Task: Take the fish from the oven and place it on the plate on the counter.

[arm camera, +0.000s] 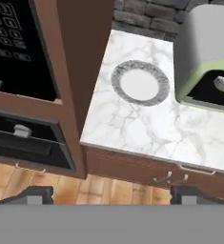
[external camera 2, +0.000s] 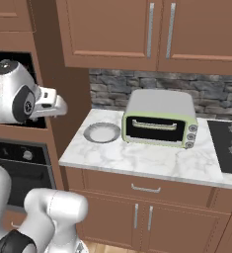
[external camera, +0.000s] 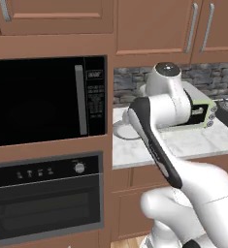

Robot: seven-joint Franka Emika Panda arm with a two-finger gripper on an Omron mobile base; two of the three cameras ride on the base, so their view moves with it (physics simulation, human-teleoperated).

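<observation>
Dark-glass oven [external camera: 45, 203] door is shut, low left under microwave [external camera: 42, 99]; fish not visible, presumably inside. Gripper [arm camera: 112, 194] jaws wide apart, empty, up over counter [external camera 2: 152, 160] edge. Plate [external camera 2: 102, 132] bare, just beside toaster oven [external camera 2: 159, 121]. Best: swing down-left, hook door handle, pull smoothly.

microwave [external camera: 47, 99] keypad txt illegible (too blurred)

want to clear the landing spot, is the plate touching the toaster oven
Apart. In the hand view, a strip of bare marble counter separates the plate from the toaster oven; the right base view shows the same gap.
</observation>
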